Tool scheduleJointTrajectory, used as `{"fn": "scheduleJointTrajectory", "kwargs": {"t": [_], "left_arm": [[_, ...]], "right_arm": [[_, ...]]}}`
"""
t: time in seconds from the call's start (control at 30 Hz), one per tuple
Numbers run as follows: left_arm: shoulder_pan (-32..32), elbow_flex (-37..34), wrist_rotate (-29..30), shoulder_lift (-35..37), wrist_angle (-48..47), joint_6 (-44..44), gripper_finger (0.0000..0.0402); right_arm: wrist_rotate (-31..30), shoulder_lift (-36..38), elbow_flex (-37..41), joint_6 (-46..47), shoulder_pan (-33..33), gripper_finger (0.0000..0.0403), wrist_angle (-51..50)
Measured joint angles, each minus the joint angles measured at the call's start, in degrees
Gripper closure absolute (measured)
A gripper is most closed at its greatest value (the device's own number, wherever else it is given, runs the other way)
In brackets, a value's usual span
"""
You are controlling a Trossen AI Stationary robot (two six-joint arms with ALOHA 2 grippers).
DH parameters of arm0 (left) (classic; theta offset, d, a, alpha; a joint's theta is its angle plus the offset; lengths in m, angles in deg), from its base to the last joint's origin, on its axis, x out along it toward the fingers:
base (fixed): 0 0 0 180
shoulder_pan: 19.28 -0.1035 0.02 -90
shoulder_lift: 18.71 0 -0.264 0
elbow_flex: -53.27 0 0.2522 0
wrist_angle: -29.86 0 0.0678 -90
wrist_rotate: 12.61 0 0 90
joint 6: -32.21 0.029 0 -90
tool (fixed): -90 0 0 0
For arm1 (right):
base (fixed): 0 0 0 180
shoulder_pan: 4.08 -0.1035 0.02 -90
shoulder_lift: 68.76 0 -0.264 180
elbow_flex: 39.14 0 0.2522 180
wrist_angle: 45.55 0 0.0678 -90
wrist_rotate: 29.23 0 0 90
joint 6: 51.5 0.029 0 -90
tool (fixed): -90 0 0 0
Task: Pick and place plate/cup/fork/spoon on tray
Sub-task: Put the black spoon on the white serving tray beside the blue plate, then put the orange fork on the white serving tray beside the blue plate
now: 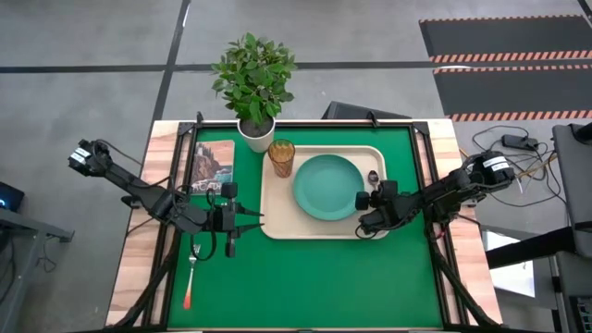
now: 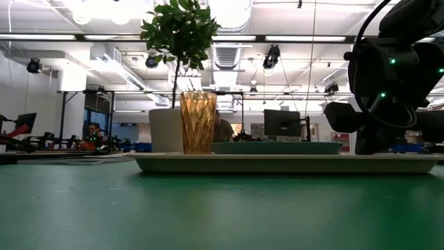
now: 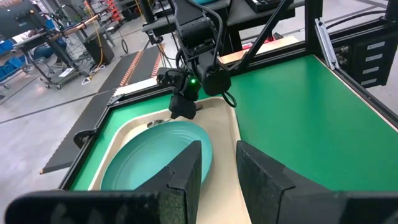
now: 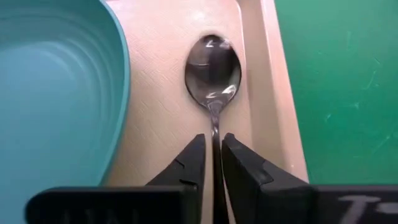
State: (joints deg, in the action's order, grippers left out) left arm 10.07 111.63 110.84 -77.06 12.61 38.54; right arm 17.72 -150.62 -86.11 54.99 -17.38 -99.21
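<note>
The cream tray point(image 1: 277, 217) lies on the green mat. On it sit the teal plate point(image 1: 328, 187) and, at its far left corner, the amber cup point(image 1: 282, 157). The silver spoon point(image 4: 212, 68) lies in the tray between the plate and the right rim. My right gripper point(image 1: 368, 199) is slightly open around the spoon's handle. My left gripper point(image 1: 252, 220) is open and empty at the tray's left rim; its own view point(image 3: 219, 165) looks across the plate. The orange-handled fork point(image 1: 190, 277) lies flat on the mat at the near left. My right gripper has the spoon's thin handle point(image 4: 216, 132) between its two fingers, just behind the bowl. The fingers lie along the handle and slant down from the table's right side. The bowl point(image 4: 212, 65) lies face up on the tray floor point(image 4: 168, 112).
A white pot with a green plant point(image 1: 254, 92) stands at the far edge behind the cup. A picture book point(image 1: 213, 166) lies on the mat left of the tray. The mat in front of the tray is bare point(image 1: 314, 287).
</note>
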Motion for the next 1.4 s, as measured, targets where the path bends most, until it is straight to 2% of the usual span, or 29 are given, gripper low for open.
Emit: {"fn": "scheduleJointTrajectory", "kwargs": {"t": [0.27, 0.53, 0.8, 0.93, 1.1, 1.4], "left_arm": [[0.00, 0.00, 0.00, 0.00, 0.00, -0.13, 0.0319], [-0.01, 0.00, -0.01, -0.02, 0.00, -0.29, 0.0319], [-0.02, 0.00, 0.00, -0.08, -0.02, -3.16, 0.0319], [-0.02, 0.00, 0.56, -0.08, -0.02, -5.65, 0.0319], [-0.02, 0.00, 1.67, -0.08, -0.07, -9.59, 0.0319], [0.00, -0.81, 1.84, -2.21, -0.05, -24.27, 0.0319]], "right_arm": [[0.61, 0.35, -0.21, -1.08, 0.00, 0.0292, -0.26], [1.51, 5.58, -3.35, -10.23, -0.23, 0.0270, -0.21], [-0.96, 11.86, -9.10, -26.57, -4.00, 0.0281, 0.01], [-5.14, 13.63, -10.75, -35.30, -7.87, 0.0290, 0.97], [-10.00, 14.82, -10.23, -47.55, -14.09, 0.0306, 6.87], [-10.51, 15.42, -8.87, -69.42, -23.58, 0.0342, 17.63]]}}
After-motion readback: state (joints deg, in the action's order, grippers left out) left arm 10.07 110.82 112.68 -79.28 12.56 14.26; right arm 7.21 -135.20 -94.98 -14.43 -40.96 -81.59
